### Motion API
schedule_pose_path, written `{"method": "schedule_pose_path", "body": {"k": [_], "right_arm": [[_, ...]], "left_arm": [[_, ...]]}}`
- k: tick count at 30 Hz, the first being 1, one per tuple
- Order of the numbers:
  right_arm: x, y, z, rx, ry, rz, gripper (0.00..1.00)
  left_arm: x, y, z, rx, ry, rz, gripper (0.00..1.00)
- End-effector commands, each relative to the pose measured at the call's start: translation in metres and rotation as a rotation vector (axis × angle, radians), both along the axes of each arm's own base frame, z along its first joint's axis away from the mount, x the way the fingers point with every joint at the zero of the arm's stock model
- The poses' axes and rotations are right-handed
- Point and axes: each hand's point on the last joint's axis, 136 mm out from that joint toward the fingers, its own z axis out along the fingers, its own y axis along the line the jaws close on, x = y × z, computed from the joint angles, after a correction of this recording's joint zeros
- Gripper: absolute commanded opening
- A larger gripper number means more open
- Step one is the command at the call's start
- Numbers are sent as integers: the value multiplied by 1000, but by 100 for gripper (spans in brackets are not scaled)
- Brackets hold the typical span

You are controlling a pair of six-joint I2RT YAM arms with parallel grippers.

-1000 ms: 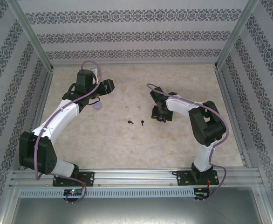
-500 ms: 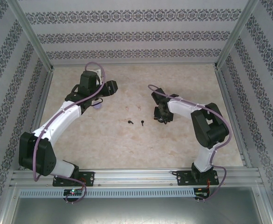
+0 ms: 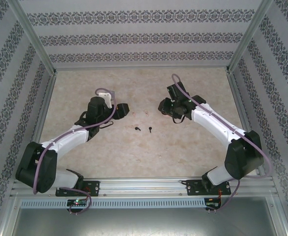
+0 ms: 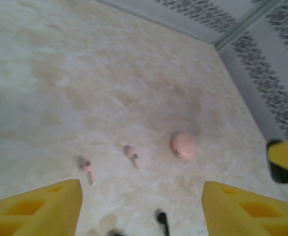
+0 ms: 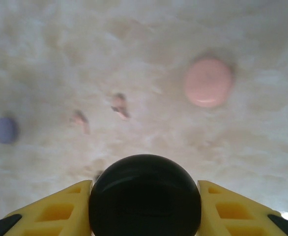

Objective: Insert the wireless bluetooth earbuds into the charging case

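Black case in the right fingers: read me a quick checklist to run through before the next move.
1. Black case clamped in the right gripper: ok.
2. Case lid open to take earbuds: cannot tell, it looks like a dark dome from the wrist view.
3. Black earbuds lying free on the table, not covered by either arm: ok.
4. Left gripper open with nothing in it: ok.
5. Pink earbuds and pink case lying apart from the black pair: ok.
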Motion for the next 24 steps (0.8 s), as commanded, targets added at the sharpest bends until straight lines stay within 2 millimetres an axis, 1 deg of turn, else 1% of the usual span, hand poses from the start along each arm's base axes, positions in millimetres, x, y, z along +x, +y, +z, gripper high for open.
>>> {"method": "schedule_pose_path", "body": {"k": [1, 5, 7, 11, 17, 20, 24], "right_arm": [[8, 24, 44, 171, -38, -71, 32], [16, 36, 66, 266, -58, -151, 32], [18, 40, 70, 304, -60, -192, 32], [20, 45, 74, 364, -55, -262, 32], [24, 48, 79, 376, -63, -305, 31], [25, 53, 80, 376, -63, -300, 31], [26, 60, 81, 379, -61, -288, 31]], "left_arm": [[2, -33, 50, -158, -219, -112, 65], [0, -51, 56, -218, -276, -156, 64], [1, -58, 60, -248, -294, -166, 63], [2, -73, 65, -294, -324, -188, 61], [0, -99, 69, -342, -343, -246, 58], [0, -108, 71, -358, -350, -263, 57], [1, -114, 73, -367, -359, -273, 55]]}}
